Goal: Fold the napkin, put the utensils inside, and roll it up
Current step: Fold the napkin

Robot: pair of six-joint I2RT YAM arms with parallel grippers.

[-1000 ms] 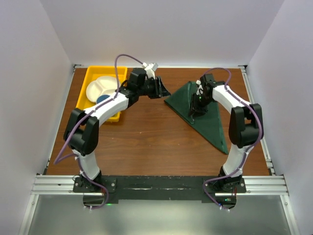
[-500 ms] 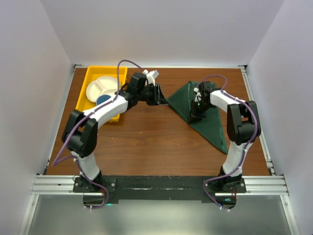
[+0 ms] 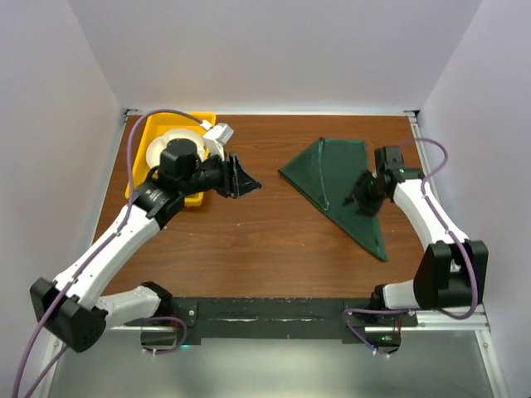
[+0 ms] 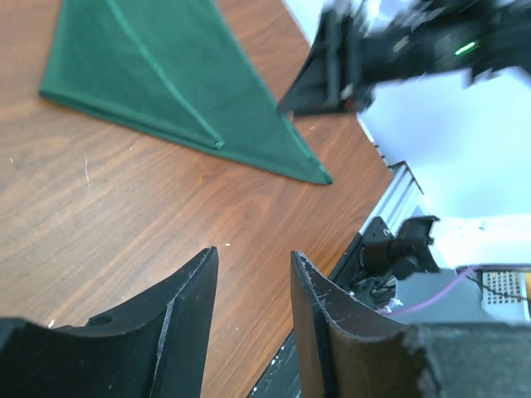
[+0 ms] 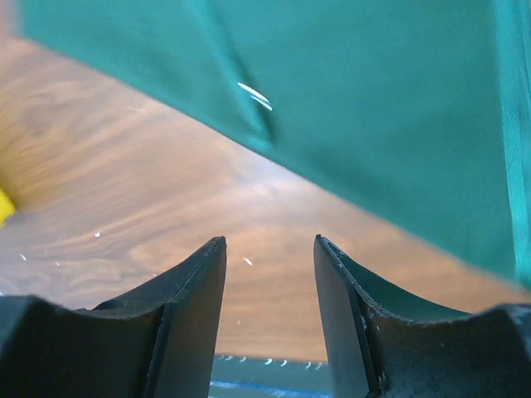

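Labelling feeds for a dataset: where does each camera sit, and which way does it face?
Top: above and behind, looking down at the table; both arms show.
Left wrist: faces right, across the napkin to the right gripper; own fingers below.
Right wrist: faces left over the napkin's edge; own fingers below.
Shared: all see the napkin.

Brown wood-grain table (image 3: 249,240) from edge to edge, and two things sit on it. Over at two o'clock, there's the dark green napkin (image 3: 340,170). It lies flat, folded into a long triangle: broad side towards twelve, one corner out towards nine, and the narrow tip running down to five o'clock, close to the right-hand edge. A raised crease crosses it from far side to near side. Up in the eleven o'clock corner, the yellow tray (image 3: 148,137), tucked by the left edge. Napkin and tray are well apart, with wood grain showing between them.
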